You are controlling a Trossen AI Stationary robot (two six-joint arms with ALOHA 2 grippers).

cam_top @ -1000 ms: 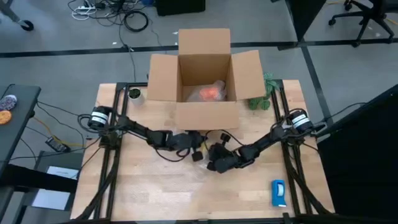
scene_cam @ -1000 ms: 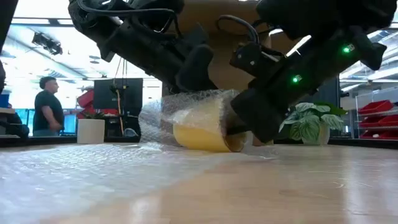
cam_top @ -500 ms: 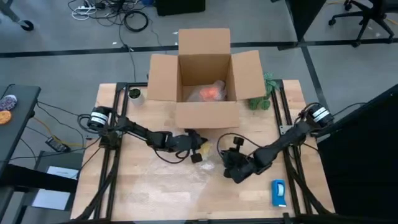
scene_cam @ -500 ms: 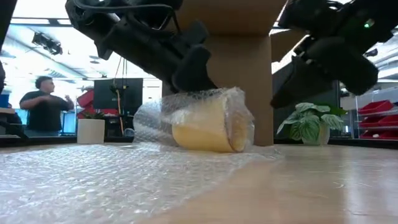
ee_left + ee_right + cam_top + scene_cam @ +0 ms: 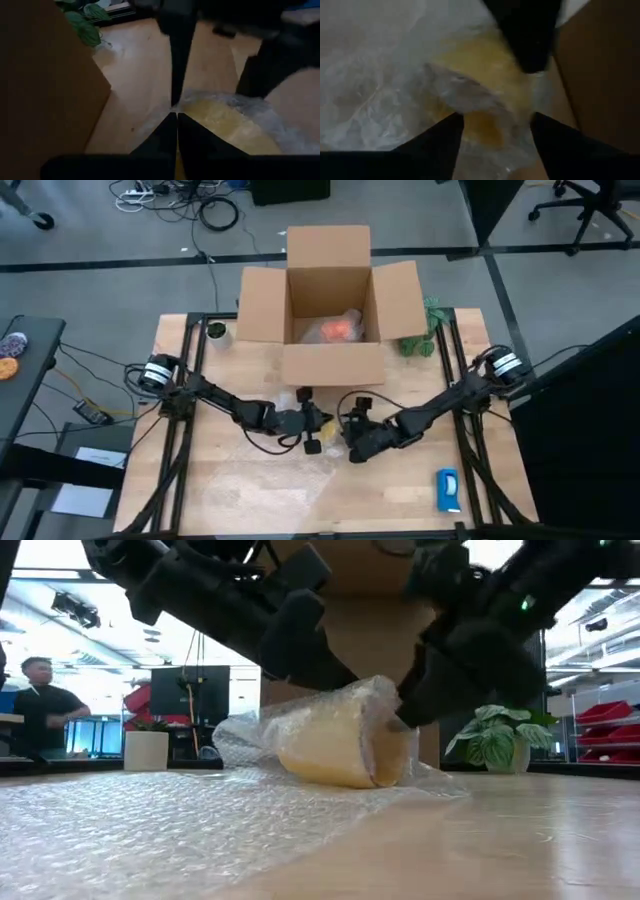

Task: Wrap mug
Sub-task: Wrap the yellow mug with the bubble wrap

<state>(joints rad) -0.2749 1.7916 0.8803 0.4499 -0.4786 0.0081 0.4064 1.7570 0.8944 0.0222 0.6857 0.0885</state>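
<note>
A yellow mug (image 5: 335, 740) lies on its side on the table, rolled in clear bubble wrap (image 5: 150, 810) that spreads toward the near left. Its mouth faces the table's right. My left gripper (image 5: 318, 423) is shut on top of the wrapped mug. My right gripper (image 5: 352, 442) stands open at the mug's mouth end, its fingers (image 5: 440, 142) set wide on either side of the wrapped mouth (image 5: 480, 125). My left gripper comes down slanting from the far left, and its shut fingers (image 5: 310, 650) rest on the bubble wrap over the mug's upper side (image 5: 200, 107). Whether a layer of wrap lies between the fingers I cannot tell. My right gripper slants down from the right. One fingertip (image 5: 425, 700) meets the loose wrap at the mug's rim (image 5: 398, 722). The mug stays on the table.
An open cardboard box (image 5: 262, 305) stands at the far middle with an orange thing in clear wrap (image 5: 340, 330) inside. A plant (image 5: 425, 330) is beside it at the far right and a small pot (image 5: 216, 332) at the far left. A blue-and-white object (image 5: 447, 490) lies near right. A person (image 5: 40, 705) stands beyond.
My right gripper drew back from the mug's mouth toward the table's right and near edge, then came back to the mouth end. My left gripper shifted a little toward the near edge with the wrapped mug, which stays on its side.
</note>
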